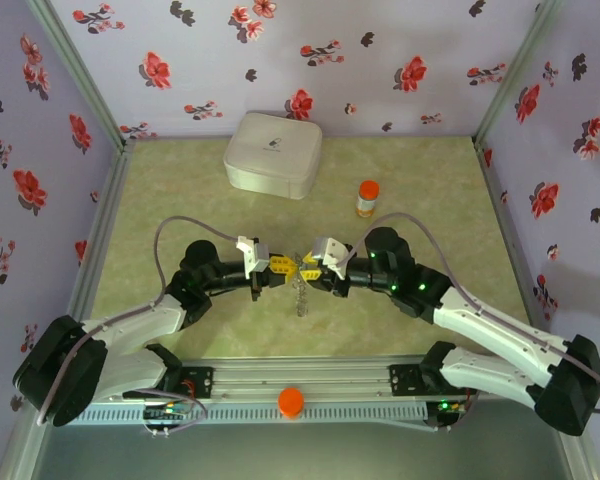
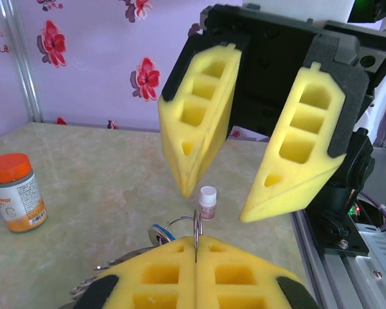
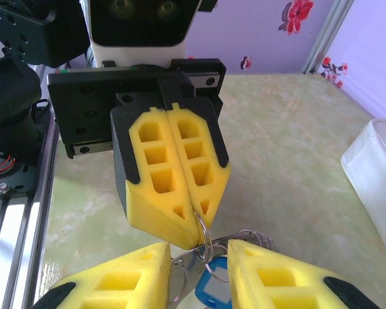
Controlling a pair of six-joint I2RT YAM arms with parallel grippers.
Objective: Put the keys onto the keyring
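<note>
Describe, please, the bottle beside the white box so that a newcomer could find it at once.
Start at the white box at the back of the green table. Just to its right and slightly nearer stands the bottle, upright. Its orange cap and printed label set it apart from the plain white box.

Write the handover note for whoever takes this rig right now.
Left tool: shut, pinching the keyring at its tips.
Right tool: open, facing the left one, a finger on either side of the keyring, gripping nothing.
Blue key: just below the keyring, between the right tool's fingers. It is threaded on.
Done: keyring gripped and held out to the right tool.
Left: close the right tool on the keyring, then open the left one.
</note>
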